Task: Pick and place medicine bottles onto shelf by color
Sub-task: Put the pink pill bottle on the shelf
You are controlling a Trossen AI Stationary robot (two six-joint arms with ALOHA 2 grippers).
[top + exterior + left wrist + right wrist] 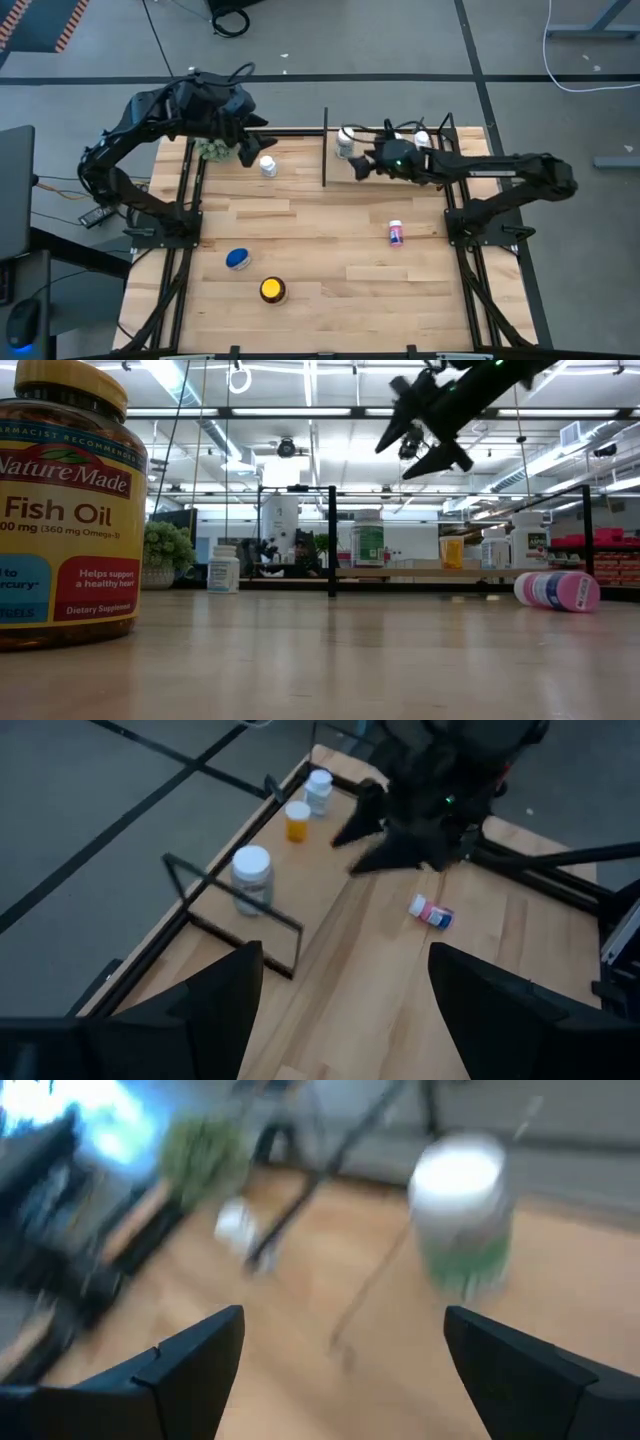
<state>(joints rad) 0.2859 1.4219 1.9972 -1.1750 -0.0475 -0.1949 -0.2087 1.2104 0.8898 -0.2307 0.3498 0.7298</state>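
Observation:
The shelf (400,180) stands at the table's far right and carries a green-labelled white-capped bottle (345,142), a small orange bottle (297,821) and white bottles (421,138). My right gripper (357,166) hangs open and empty, raised above the table (425,435), just near of the green-labelled bottle (465,1220). My left gripper (245,150) is open and empty at the far left, beside a white bottle (268,166) that stands on the table. A pink bottle (396,234) lies on its side. A blue-lidded bottle (238,258) and an amber yellow-lidded bottle (272,290) stand near the front.
A green fuzzy plant ball (212,148) sits at the far left, close to my left gripper. The shelf's black upright post (325,150) stands left of the green-labelled bottle. Bare planks lie across the table's middle (320,230).

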